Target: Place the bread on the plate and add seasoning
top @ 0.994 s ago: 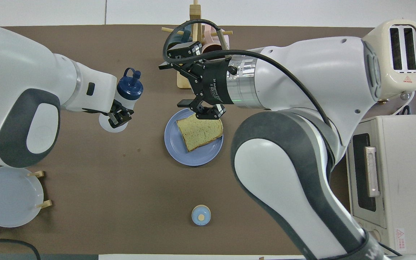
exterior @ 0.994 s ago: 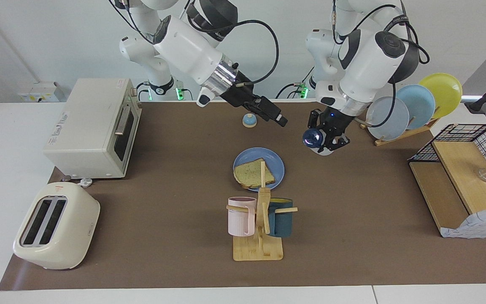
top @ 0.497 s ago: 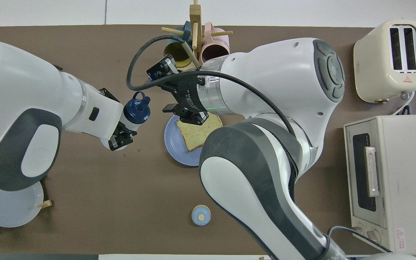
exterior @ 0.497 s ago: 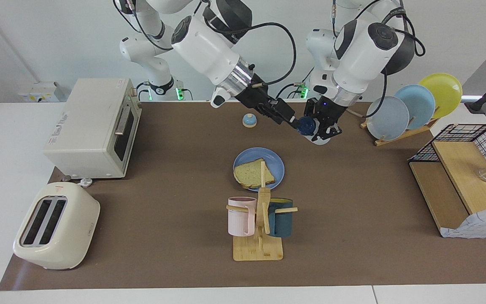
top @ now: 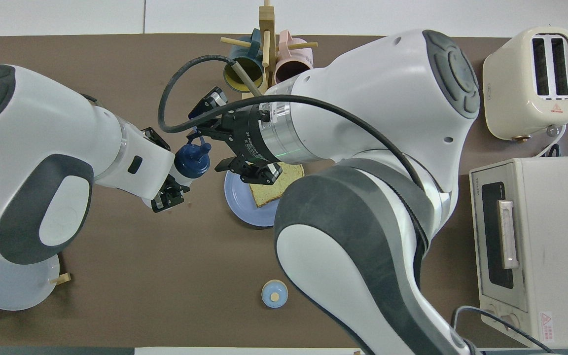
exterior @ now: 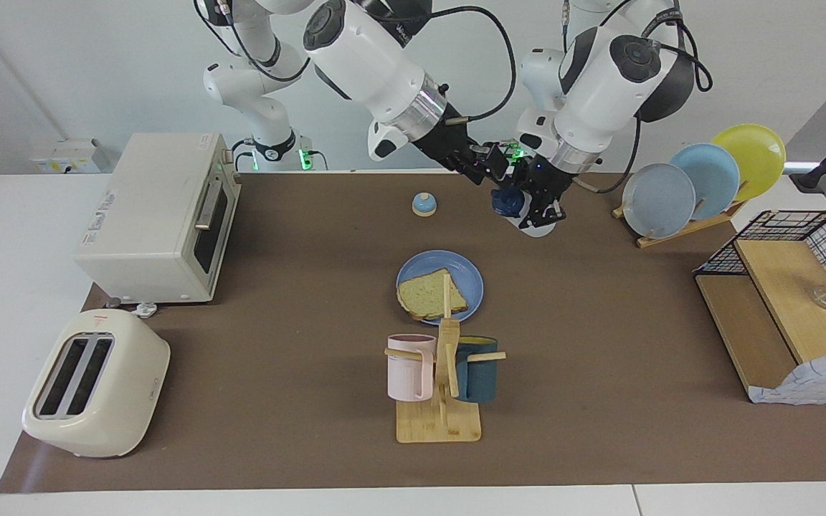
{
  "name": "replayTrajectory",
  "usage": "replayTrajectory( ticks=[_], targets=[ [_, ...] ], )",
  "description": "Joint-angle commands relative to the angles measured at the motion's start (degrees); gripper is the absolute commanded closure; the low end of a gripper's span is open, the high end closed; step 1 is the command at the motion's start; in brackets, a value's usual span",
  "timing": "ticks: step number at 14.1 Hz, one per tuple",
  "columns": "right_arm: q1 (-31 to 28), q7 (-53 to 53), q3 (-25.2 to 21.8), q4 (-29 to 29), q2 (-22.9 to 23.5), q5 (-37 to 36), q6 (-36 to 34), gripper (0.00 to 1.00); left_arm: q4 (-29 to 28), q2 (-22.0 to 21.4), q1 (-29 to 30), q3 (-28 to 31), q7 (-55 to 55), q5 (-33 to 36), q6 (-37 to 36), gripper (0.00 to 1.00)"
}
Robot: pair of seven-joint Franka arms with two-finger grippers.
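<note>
The bread [exterior: 424, 295] [top: 269, 190] lies on the blue plate [exterior: 472, 276] [top: 237, 203] in the middle of the mat. My left gripper [exterior: 540, 213] [top: 169, 191] is shut on the seasoning [exterior: 508, 203] [top: 193, 160], a whitish bottle held tilted above the mat, with its navy cap pointing toward the right arm. My right gripper [exterior: 497, 174] [top: 208, 150] is at that cap, its fingers apart on either side of it. I cannot tell whether they touch it. In the overhead view the right arm covers part of the bread and plate.
A small bell [exterior: 424, 204] sits on the mat under the right arm. The mug tree [exterior: 442, 387] stands just past the plate. An oven [exterior: 158, 215] and toaster [exterior: 94, 383] fill the right arm's end; a plate rack [exterior: 700, 183] and wire shelf [exterior: 786, 287] stand at the left arm's end.
The left gripper has swung the bottle toward the right arm. The right gripper has moved from over the plate to the cap, its fingers narrowing.
</note>
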Motion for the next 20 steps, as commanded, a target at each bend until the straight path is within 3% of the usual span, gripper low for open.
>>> replayTrajectory(
  ticks=[1, 4, 11, 17, 20],
  targets=[
    [0.08, 0.93, 0.35, 2.09, 1.44, -3.79, -0.85, 0.41, -2.08, -2.17, -0.16, 0.55, 1.87, -0.78, -0.3, 1.0],
    [0.87, 0.84, 0.35, 1.47, 1.53, -3.97, 1.78, 0.43, -2.43, -2.25, -0.25, 0.55, 1.79, -0.95, -0.3, 1.0],
    [1.4, 0.84, 0.35, -0.29, 1.27, -3.97, 4.07, 0.59, -2.95, -2.6, -0.16, 0.55, 1.88, -1.39, -0.12, 1.0],
    [1.31, 0.92, 0.35, -0.29, 1.36, -3.36, 4.07, 0.96, -3.04, -2.6, 0.02, 0.55, 2.05, -2.09, -0.04, 1.0],
    [1.05, 1.54, 0.35, 0.24, 1.36, -2.83, 3.98, 1.0, -3.04, -2.6, -0.07, 0.55, 2.05, -2.09, 0.05, 1.0]
  ],
)
